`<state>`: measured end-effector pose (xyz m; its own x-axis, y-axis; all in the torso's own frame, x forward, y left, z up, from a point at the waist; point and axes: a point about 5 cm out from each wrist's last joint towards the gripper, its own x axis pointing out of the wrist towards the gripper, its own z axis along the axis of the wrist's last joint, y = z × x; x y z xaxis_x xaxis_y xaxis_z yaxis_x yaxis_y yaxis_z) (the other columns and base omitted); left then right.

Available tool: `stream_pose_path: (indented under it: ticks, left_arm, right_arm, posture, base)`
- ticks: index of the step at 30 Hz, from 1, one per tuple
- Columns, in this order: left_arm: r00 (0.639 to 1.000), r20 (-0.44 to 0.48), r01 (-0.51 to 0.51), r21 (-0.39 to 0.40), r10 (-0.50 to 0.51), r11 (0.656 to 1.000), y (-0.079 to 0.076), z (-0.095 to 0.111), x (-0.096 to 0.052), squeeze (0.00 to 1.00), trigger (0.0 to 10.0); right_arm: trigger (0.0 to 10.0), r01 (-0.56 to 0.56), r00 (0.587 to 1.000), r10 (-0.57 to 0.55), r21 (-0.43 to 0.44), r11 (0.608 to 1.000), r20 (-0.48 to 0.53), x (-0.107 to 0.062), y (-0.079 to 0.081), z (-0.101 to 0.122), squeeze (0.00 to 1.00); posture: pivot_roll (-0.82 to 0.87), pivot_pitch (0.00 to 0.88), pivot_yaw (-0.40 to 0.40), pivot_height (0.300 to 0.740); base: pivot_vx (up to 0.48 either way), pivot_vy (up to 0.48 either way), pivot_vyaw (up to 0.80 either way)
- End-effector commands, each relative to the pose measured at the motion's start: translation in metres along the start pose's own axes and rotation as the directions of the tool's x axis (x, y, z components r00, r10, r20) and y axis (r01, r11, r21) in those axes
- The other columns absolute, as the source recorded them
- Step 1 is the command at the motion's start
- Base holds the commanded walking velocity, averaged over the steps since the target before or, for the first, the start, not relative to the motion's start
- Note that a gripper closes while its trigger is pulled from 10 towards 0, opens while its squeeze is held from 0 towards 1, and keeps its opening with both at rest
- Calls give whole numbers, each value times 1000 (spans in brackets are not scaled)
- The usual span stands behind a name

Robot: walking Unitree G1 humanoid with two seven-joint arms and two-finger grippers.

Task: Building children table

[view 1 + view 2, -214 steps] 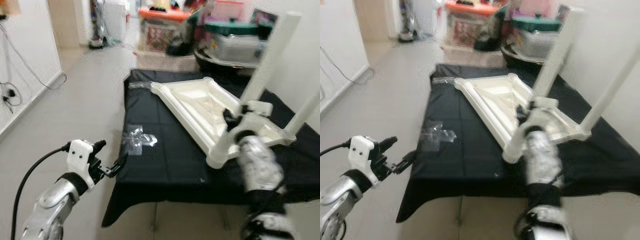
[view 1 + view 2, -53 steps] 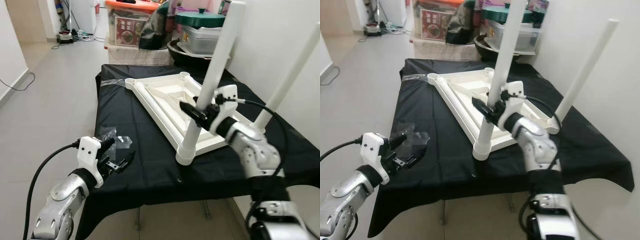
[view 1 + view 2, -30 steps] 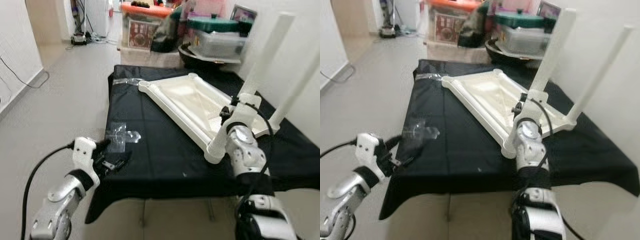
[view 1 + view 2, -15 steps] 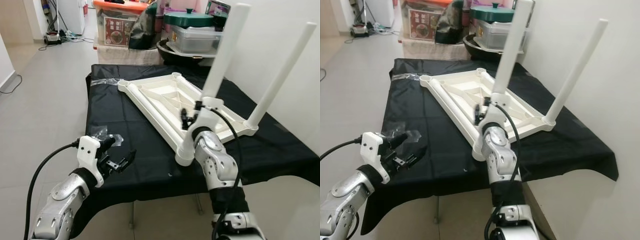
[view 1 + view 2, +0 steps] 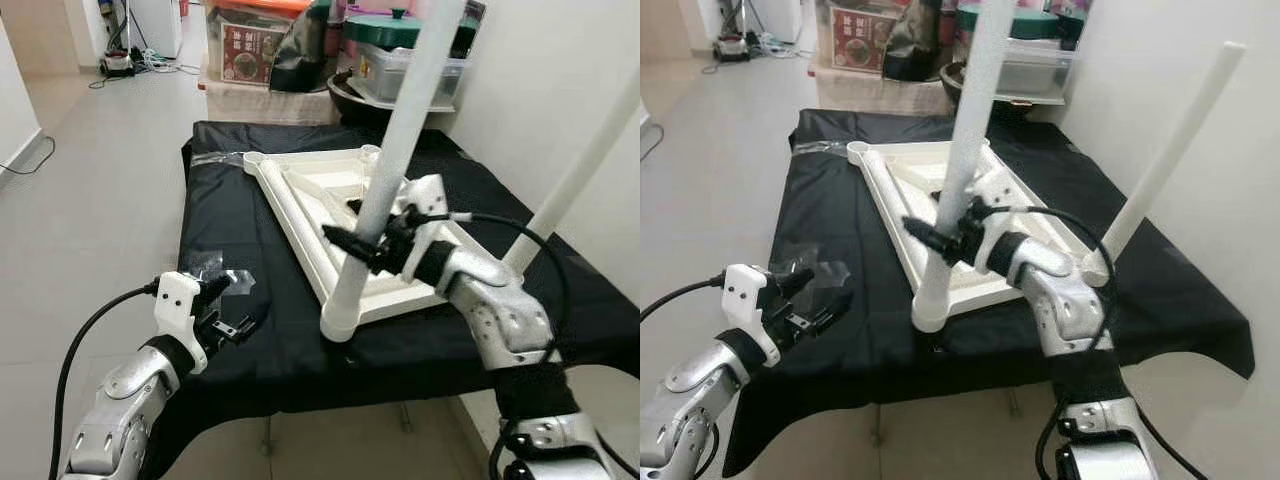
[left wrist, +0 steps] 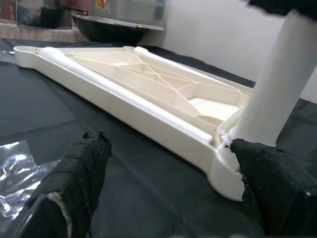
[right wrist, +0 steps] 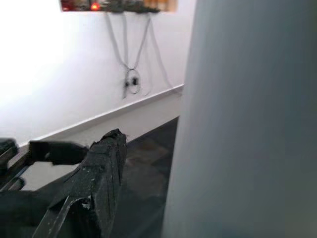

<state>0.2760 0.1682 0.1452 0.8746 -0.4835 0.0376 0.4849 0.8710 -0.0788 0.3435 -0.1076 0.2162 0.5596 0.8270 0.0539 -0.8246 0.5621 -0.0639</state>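
While the tabletop point(image 5: 330, 215) lies upside down on the black cloth point(image 5: 230, 230), its near leg point(image 5: 385, 170) stands upright in the near corner socket. Right gripper point(image 5: 352, 240) is at that leg, partway up; its fingers sit on either side of the tube, open around it. In the right wrist view the leg stands clear of one finger point(image 7: 94, 183). Second leg point(image 5: 1165, 150) stands at the right corner, close to the wall. Left gripper point(image 5: 240, 322) hovers at the near left edge of the cloth, fingers spread, holding nothing. Just beyond it, a clear plastic bag point(image 5: 215, 275) lies on the cloth. Far end: storage bins point(image 5: 250, 45) and a lidded pot point(image 5: 395, 45) behind the table.
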Motion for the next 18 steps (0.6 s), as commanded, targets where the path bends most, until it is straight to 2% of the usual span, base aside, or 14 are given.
stream_pose_path:
  ticks: [1,3,4,5,7,8,9,10,11,12,13,14,15,18]
  left_arm:
    - [1000,-16,7,-12,-7,1000,-2,-6,1,0,10000]
    - [1000,-16,7,-12,-7,1000,-2,-6,1,0,10000]
    - [1000,-16,7,-12,-7,1000,-2,-6,0,0,10000]
    - [1000,-15,7,-12,-7,1000,-2,-6,0,0,10000]
    - [1000,-15,7,-12,-7,1000,-2,-6,0,0,10000]
    - [1000,-14,7,-12,-7,1000,-2,-6,-1,0,10000]
    - [1000,-11,6,-14,-6,1000,-2,-5,-1,0,10000]
    - [1000,-11,6,-14,-6,1000,-2,-5,-1,0,10000]
    - [1000,-9,5,-15,-5,1000,-2,-5,-2,0,10000]
    - [1000,-7,5,-16,-5,1000,-2,-4,-2,0,10000]
    - [1000,-7,5,-16,-5,1000,-2,-4,-2,0,10000]
    - [1000,-7,5,-16,-5,1000,-2,-4,-3,0,10000]
    - [1000,-8,6,-16,-7,1000,-2,-4,-3,0,10000]
    - [1000,-11,9,-15,-9,1000,-2,-4,-3,0,10000]
  right_arm:
    - [3961,-54,998,54,-8,998,-27,9,5,-5,0]
    - [3961,-55,998,55,-6,998,-30,10,3,-6,0]
    - [0,51,997,-52,-26,998,-50,12,-6,-8,0]
    - [0,193,978,-195,-41,980,-80,13,-19,-10,0]
    - [0,193,978,-195,-41,980,-80,13,-19,-10,0]
    - [0,374,923,-374,-12,927,-96,11,-33,-13,0]
    - [0,602,792,-594,22,798,-139,2,-50,-19,0]
    - [0,602,792,-594,22,798,-139,2,-50,-19,0]
    - [0,781,621,-761,64,621,-190,-12,-59,-27,0]
    - [0,867,495,-837,81,491,-231,-23,-63,-34,0]
    - [0,867,495,-837,81,491,-231,-23,-63,-34,0]
    - [0,916,398,-883,57,397,-247,-32,-58,-41,0]
    - [0,924,377,-893,33,381,-247,-33,-45,-46,0]
    - [0,905,416,-867,31,424,-273,-27,-29,-54,0]
  posture:
    - [154,0,-173,740]
    - [154,0,-173,740]
    - [155,0,-177,740]
    - [155,0,-177,740]
    - [155,0,-177,740]
    - [154,0,-177,740]
    - [153,0,-178,740]
    - [153,0,-178,740]
    - [150,0,-176,740]
    - [150,0,-176,740]
    - [150,0,-176,740]
    - [150,0,-172,740]
    - [152,0,-166,740]
    - [154,0,-160,740]
  base:
    - [0,0,0]
    - [0,0,0]
    - [0,0,0]
    - [0,0,0]
    - [0,0,0]
    - [0,0,0]
    - [0,0,0]
    - [0,0,0]
    - [0,0,0]
    - [0,0,0]
    - [0,0,0]
    - [0,0,0]
    - [0,0,0]
    - [0,0,0]
